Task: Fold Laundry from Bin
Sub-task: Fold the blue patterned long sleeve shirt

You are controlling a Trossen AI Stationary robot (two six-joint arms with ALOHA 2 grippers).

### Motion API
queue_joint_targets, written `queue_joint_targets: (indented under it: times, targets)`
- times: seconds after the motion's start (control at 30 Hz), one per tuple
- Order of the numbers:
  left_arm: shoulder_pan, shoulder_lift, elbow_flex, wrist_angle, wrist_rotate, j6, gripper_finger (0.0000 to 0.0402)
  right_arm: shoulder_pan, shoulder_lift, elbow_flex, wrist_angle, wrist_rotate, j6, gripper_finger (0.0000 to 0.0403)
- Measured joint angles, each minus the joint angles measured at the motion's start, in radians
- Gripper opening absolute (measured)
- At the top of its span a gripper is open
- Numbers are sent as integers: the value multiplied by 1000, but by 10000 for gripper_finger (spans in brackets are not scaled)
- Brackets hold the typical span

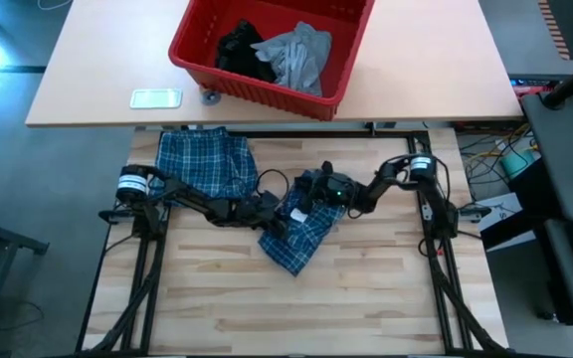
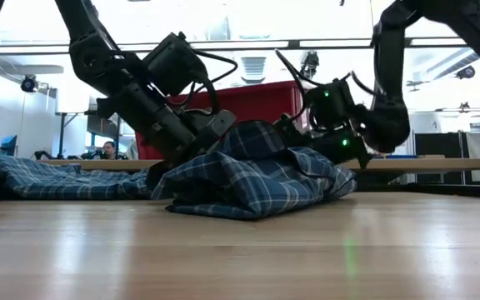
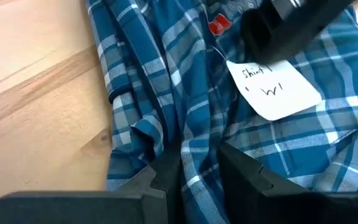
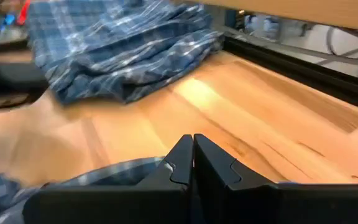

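Plaid shirt [image 3: 166, 93] pinched by left pincer [image 3: 194, 171]; tag [image 3: 273, 87] reads "Shirt"; right pincer [image 4: 193, 158] closed, empty.

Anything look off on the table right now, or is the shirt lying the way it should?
The plaid shirt is not flat: it lies askew on the table, bunched into a heap in the middle. The left gripper pinches a fold there; the right gripper is shut beside it. A handwritten paper tag lies exposed on the cloth.
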Motion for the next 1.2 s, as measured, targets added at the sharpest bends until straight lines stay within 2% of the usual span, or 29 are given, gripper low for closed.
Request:
queue_joint_targets:
  times: [0.1,0.17,0.27,0.4,0.5,0.6,0.73,0.87,0.97,1.1,1.2]
  targets:
    - [0,-3,-5,0,3,-1,77,0,20,-1,49,19,13,9]
    - [0,-9,-7,0,6,0,77,7,-18,-6,39,27,-15,9]
    - [-2,-23,-10,-8,21,4,77,25,-147,-29,30,35,-48,9]
    - [-2,-24,-10,-8,26,7,77,73,-331,-88,34,33,43,9]
    - [-2,-24,-10,-7,25,6,77,148,-368,-120,-33,26,53,9]
    - [-2,-24,-9,-6,24,11,77,232,-309,-118,-23,46,14,9]
    - [-2,-24,-9,-5,19,21,77,295,-137,-86,-9,122,25,9]
    - [-2,-58,-6,-33,26,25,77,309,60,-57,203,148,84,9]
    - [-9,-138,2,-88,37,46,77,311,165,-43,339,166,85,9]
    - [-44,-294,57,-279,36,105,77,310,185,-43,348,163,78,9]
    - [-111,-366,147,-403,-56,146,77,310,154,-45,338,159,66,9]
